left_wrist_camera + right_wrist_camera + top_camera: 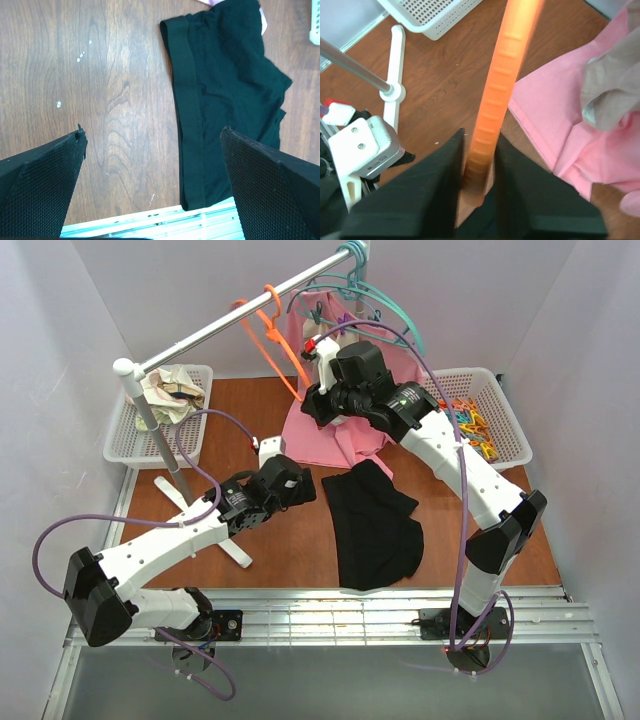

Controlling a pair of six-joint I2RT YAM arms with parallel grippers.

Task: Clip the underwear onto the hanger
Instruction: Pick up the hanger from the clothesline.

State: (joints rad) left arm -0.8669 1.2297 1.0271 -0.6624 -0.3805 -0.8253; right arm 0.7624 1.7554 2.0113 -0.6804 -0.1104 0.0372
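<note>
Grip matters: my right gripper (pixel 477 145) is clamped on the thin bright orange plastic hanger (pixel 502 75), so I should hold it steady. My left gripper (pixel 152 132), jaws wide apart, hovers beside the plain black cloth underwear (pixel 225 85) lying flat on the wooden table (pixel 115 75); I'd take the waistband next.

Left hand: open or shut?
Open. The left hand has its fingers wide apart above the table, gripping nothing; the underwear lies on it below.
</note>
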